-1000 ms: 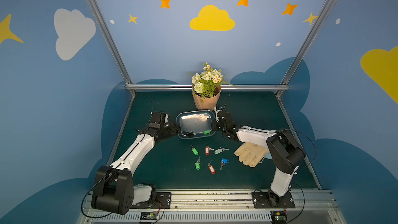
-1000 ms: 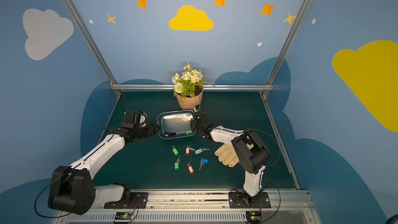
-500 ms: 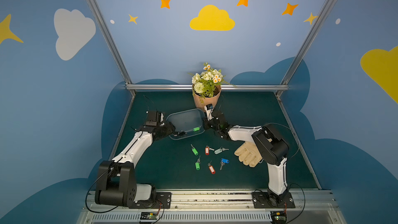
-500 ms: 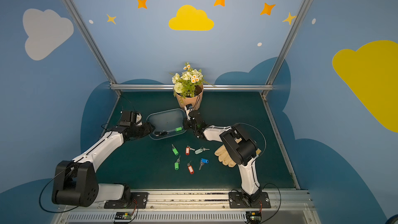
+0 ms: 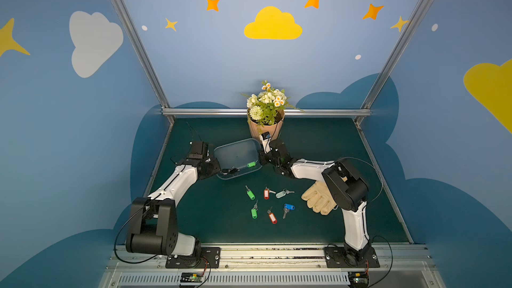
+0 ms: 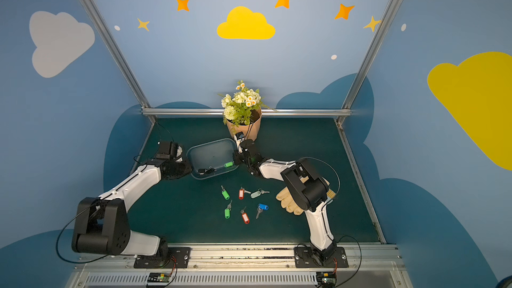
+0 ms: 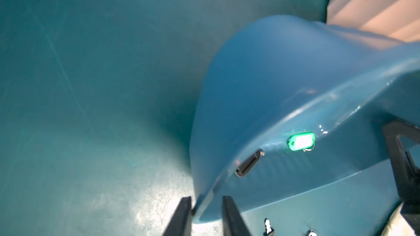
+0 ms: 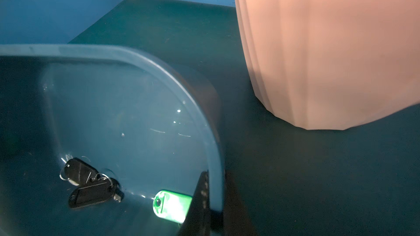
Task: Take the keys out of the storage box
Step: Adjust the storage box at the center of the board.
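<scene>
In both top views the storage box [image 5: 235,143] [image 6: 210,142], a translucent blue-grey tub, is held tilted between my two arms with its near side low. My left gripper [image 5: 217,166] [image 7: 206,200] is shut on the box's left rim [image 7: 261,119]. My right gripper [image 5: 261,159] [image 8: 216,178] is shut on the right rim [image 8: 211,146]. Inside, a green-tagged key [image 5: 251,164] [image 8: 171,205] and black-tagged keys [image 5: 228,171] [image 8: 88,187] lie against the near wall. Several more keys lie on the mat in front: green [image 5: 250,194], red [image 5: 266,193], grey [image 5: 281,194], blue [image 5: 289,206].
A peach ribbed flower pot [image 5: 266,130] [image 8: 329,53] stands right behind the box and my right gripper. A tan glove [image 5: 317,199] lies on the mat under the right arm. A metal rail [image 5: 210,112] runs along the back edge of the green mat.
The box has shifted a little to the left with both arms, and its face no longer catches the glare. The left jaws have narrowed onto its rim. The right grip is unchanged.
</scene>
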